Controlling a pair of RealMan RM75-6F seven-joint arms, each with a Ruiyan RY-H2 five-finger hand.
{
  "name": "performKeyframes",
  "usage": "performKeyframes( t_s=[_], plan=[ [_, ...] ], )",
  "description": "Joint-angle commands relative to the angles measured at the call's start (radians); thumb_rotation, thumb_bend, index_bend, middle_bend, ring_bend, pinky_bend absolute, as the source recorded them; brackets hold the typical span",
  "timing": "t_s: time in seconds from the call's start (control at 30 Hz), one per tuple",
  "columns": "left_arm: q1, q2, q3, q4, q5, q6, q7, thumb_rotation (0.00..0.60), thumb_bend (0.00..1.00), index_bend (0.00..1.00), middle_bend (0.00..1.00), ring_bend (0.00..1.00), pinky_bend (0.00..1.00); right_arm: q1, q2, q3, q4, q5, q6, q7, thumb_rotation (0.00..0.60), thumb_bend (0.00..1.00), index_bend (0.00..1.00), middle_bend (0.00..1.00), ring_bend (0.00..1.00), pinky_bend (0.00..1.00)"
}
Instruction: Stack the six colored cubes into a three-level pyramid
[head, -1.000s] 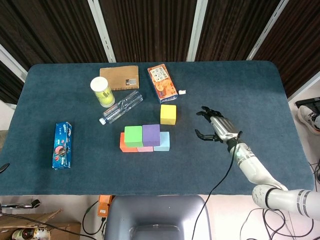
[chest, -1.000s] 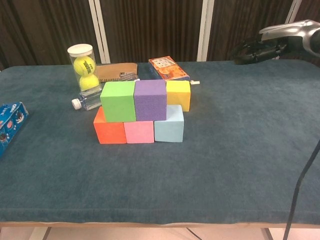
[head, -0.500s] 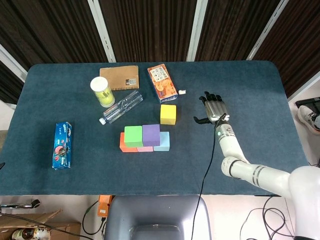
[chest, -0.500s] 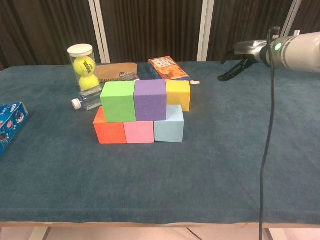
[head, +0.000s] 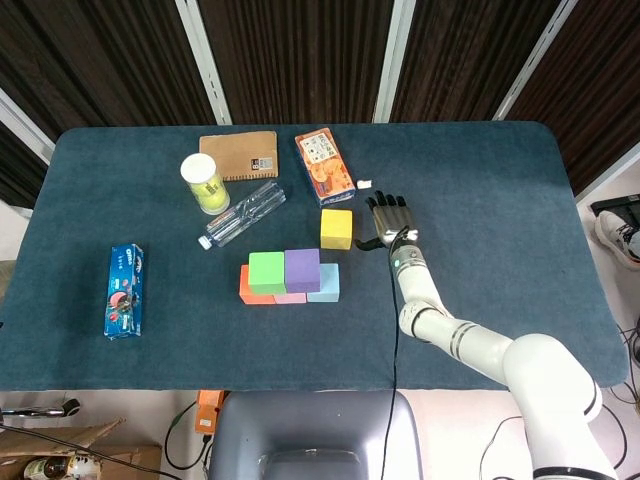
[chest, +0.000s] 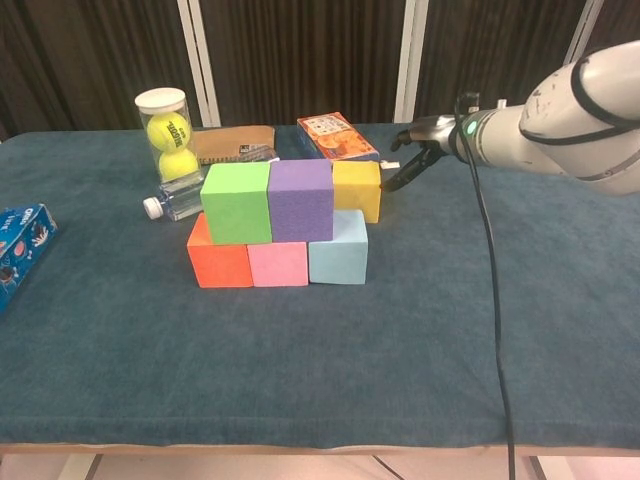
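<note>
Dark-curtained room, blue table (head: 520, 180), right hand (head: 388, 220) by yellow cube (head: 336, 228)

table (head: 520, 180) | cubes (head: 290, 275), snack boxes (head: 325, 167), bottle (head: 240, 214), ball tube (head: 205, 183)

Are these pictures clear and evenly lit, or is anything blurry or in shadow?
Head view: even, soft lighting, sharp across the blue table, and the yellow cube casts almost no shadow. Chest view: the stacked cubes are crisp, the right hand looks dark against the table, and the near white forearm is large and a little soft.
</note>
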Motion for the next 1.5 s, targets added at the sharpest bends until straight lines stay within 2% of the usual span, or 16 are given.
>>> performKeyframes(
  t_s=[0.03, 0.2, 0.5, 0.8, 0.93, 1.07, 1.17, 1.3, 1.5],
  plan=[
    [0.001, -0.003, 0.001, 0.011, 0.003, -0.001, -0.012, 0.465, 0.04, 0.21, 0.18, 0.06, 0.05, 0.002, -0.009, 0.008, 0.007, -0.006, -0.008, 0.004, 0.381, 0.17, 0.10, 0.00, 0.00, 0.00],
    [0.005, -0.009, 0.002, 0.024, 0.006, 0.001, -0.024, 0.464, 0.04, 0.21, 0.18, 0.06, 0.05, 0.010, -0.049, 0.019, 0.059, -0.012, -0.027, 0.005, 0.382, 0.17, 0.11, 0.00, 0.00, 0.00],
    [0.012, -0.010, 0.002, 0.030, 0.007, 0.005, -0.033, 0.467, 0.04, 0.21, 0.18, 0.06, 0.05, 0.017, -0.129, 0.053, 0.171, -0.066, -0.043, 0.031, 0.408, 0.17, 0.29, 0.00, 0.00, 0.00],
    [0.013, -0.015, 0.002, 0.031, 0.011, 0.007, -0.034, 0.465, 0.04, 0.21, 0.18, 0.06, 0.05, 0.010, -0.181, 0.094, 0.253, -0.123, -0.064, 0.074, 0.460, 0.17, 0.39, 0.00, 0.00, 0.00],
    [0.013, -0.013, 0.000, 0.027, 0.010, 0.009, -0.029, 0.465, 0.04, 0.21, 0.18, 0.06, 0.05, 0.007, -0.198, 0.107, 0.280, -0.155, -0.068, 0.088, 0.504, 0.17, 0.43, 0.00, 0.00, 0.00],
    [0.012, -0.013, 0.000, 0.026, 0.009, 0.005, -0.027, 0.465, 0.04, 0.21, 0.18, 0.06, 0.05, 0.000, -0.208, 0.123, 0.295, -0.187, -0.069, 0.108, 0.516, 0.17, 0.47, 0.00, 0.00, 0.00],
    [0.011, -0.015, 0.000, 0.027, 0.009, 0.003, -0.027, 0.465, 0.04, 0.21, 0.18, 0.06, 0.05, -0.006, -0.206, 0.128, 0.297, -0.200, -0.079, 0.108, 0.517, 0.17, 0.45, 0.00, 0.00, 0.00],
    [0.012, -0.014, 0.000, 0.026, 0.010, 0.005, -0.027, 0.466, 0.04, 0.21, 0.18, 0.06, 0.05, -0.013, -0.194, 0.130, 0.277, -0.192, -0.074, 0.083, 0.516, 0.17, 0.27, 0.00, 0.00, 0.00],
    [0.012, -0.009, -0.001, 0.014, 0.014, 0.011, -0.016, 0.466, 0.04, 0.21, 0.18, 0.06, 0.05, -0.018, -0.185, 0.142, 0.253, -0.171, -0.061, 0.057, 0.516, 0.17, 0.24, 0.00, 0.00, 0.00]
  ],
)
